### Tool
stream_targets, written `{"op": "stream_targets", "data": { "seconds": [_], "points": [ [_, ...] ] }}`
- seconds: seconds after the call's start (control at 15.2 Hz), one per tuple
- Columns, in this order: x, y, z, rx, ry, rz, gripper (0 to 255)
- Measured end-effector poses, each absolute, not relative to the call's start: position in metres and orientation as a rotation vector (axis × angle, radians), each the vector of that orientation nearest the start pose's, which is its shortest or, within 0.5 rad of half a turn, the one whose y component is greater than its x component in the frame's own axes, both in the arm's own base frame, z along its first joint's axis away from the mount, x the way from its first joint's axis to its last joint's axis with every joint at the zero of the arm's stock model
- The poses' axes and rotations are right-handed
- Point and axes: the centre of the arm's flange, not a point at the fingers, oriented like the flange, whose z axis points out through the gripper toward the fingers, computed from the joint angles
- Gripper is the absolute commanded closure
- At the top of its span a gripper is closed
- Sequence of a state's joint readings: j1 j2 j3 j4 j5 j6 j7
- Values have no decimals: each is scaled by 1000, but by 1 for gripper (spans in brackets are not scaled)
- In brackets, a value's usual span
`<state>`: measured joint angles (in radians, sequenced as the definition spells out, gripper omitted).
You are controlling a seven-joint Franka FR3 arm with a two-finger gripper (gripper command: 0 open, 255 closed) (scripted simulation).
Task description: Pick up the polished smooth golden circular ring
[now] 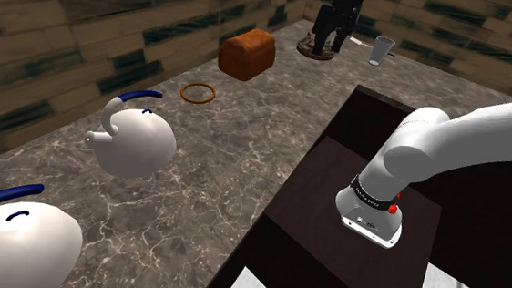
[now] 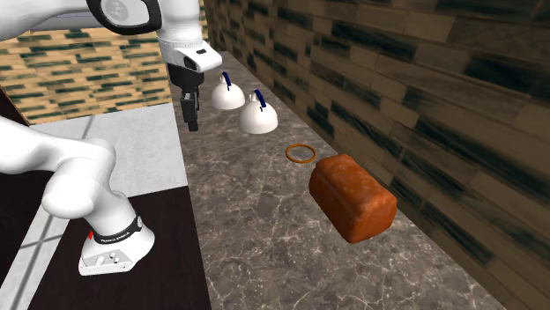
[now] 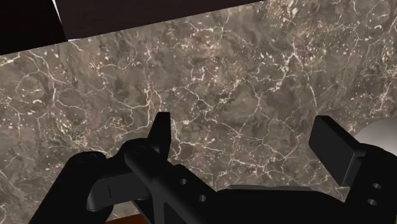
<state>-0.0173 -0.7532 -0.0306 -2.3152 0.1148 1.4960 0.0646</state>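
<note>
Our end effector [image 3: 245,124] hangs released over the surface [image 3: 222,63], well apart from the ring [image 1: 198,92], which lies flat between bread [image 1: 248,53] and kettle [image 1: 134,140]; we judge it free for a top-down grasp.

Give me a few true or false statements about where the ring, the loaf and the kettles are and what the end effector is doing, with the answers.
1. The golden ring lies flat on the marble counter. True.
2. The end effector is shut on the ring. False: its fingers stand apart with bare counter between them.
3. The ring lies between the brown loaf and a white kettle. True.
4. The loaf rests on top of the ring. False: they lie apart on the counter.
5. That kettle and the second kettle have red handles. False: both handles are blue.
</note>
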Motion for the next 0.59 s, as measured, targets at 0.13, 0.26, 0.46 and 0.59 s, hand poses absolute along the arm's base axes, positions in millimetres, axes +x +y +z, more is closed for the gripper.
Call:
{"op": "stream_targets", "data": {
  "seconds": [0.13,0.26,0.46,0.59],
  "points": [
    [312,-1,591,-3002,162,102,0],
    [326,13,582,-3005,210,99,0],
    [352,37,567,-3008,298,92,0],
    [369,52,557,-3009,360,87,0]
  ]
}}
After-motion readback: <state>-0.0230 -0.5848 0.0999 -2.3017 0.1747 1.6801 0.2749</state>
